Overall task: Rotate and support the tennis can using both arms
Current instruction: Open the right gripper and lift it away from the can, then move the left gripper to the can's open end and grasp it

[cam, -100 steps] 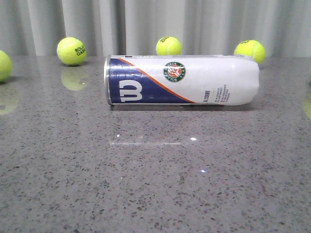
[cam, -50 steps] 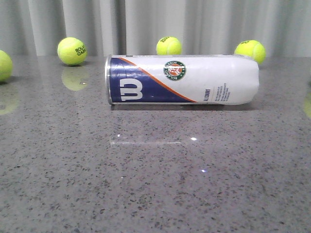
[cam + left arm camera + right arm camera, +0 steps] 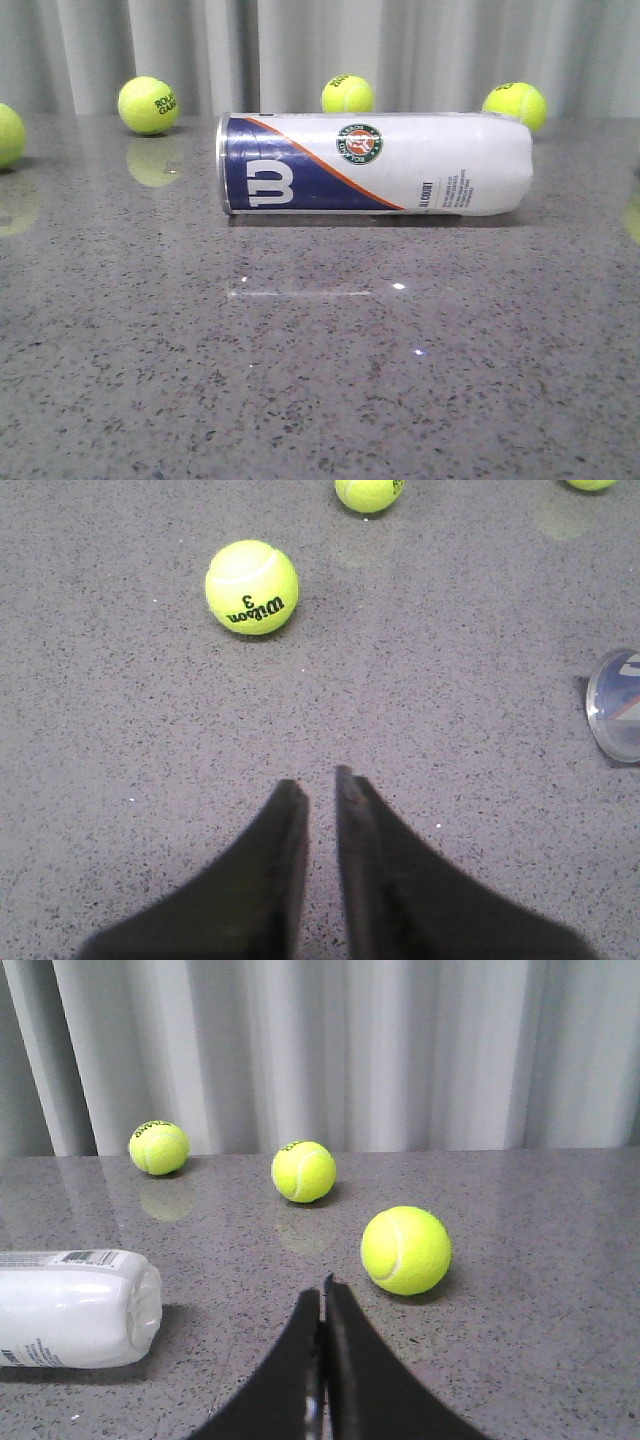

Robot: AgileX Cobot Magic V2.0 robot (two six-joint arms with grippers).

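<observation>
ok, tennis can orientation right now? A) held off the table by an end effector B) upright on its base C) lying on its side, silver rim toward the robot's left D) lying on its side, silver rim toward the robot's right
C: in the front view the tennis can lies lengthwise on the table, silver rim at its left end, with no end effector touching it.

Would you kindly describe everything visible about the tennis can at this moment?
The tennis can lies on its side on the speckled grey table, its long axis running left to right in the front view. It is a long plastic-looking cylinder with a silver rim at its left end and a rounded white right end. The label is navy with a white W logo, an orange diagonal stripe, a round green-orange emblem and small print on white. Only the table touches it; neither pincer is on it.
</observation>
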